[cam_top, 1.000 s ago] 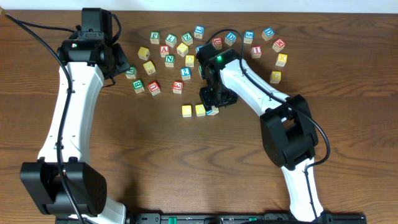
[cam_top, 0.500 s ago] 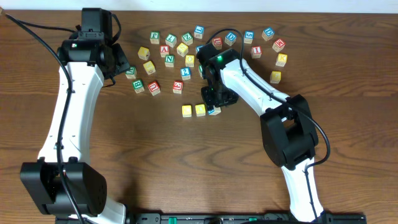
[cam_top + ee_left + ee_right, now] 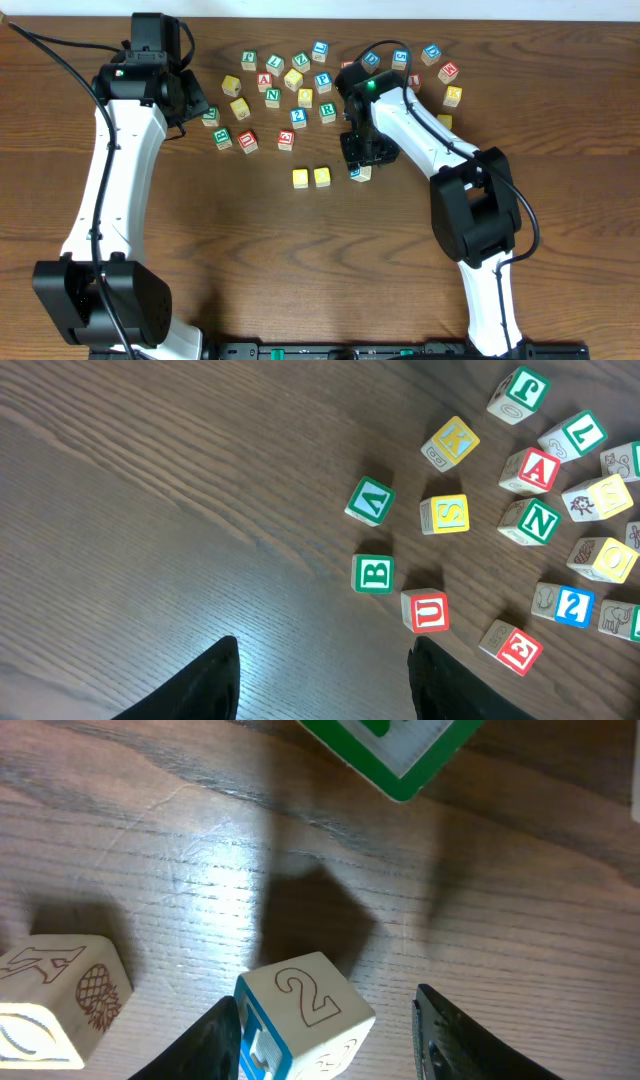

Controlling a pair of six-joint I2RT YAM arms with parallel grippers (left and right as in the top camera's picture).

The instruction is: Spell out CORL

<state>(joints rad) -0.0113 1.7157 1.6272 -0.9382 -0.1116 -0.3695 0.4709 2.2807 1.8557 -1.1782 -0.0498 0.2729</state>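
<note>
**A:** Where do we stand?

**B:** Our right gripper (image 3: pixel 325 1020) straddles the blue-lettered cube (image 3: pixel 305 1000) with its fingers about half spread. One finger looks to touch the cube, while the other shows a strip of table (image 3: pixel 250 260) beside it, so we don't call it a grip. The cube sits skewed to the fingers, with a 2 on top and the blue letter on a side face. We can't read that letter from here.

**A:** And the row?

**B:** The first yellow-topped cube (image 3: pixel 300 178) and the second yellow-topped cube (image 3: pixel 322 177) sit side by side on the near side of the pile. Our cube is just beside the second one, not touching it. The green R cube (image 3: pixel 327 111) lies up in the pile, well apart.

**A:** What can go wrong?

**B:** Three things, we think. Closing on a skewed cube may spin it or squeeze it out sideways, and it could then knock the second yellow one out of line. If we leave it as it lies, the 2 faces up instead of the letter. And the slot next to the second yellow cube belongs to R, so parking the blue one there would misspell the word or force a reshuffle.

**A:** The left arm?

**B:** Our left gripper (image 3: pixel 325 680) hangs spread over bare table with nothing between its fingers. It is near the B cube (image 3: pixel 373 573) and the red U cube (image 3: pixel 430 610), and we judge it harmless unless it drops onto them.
</note>
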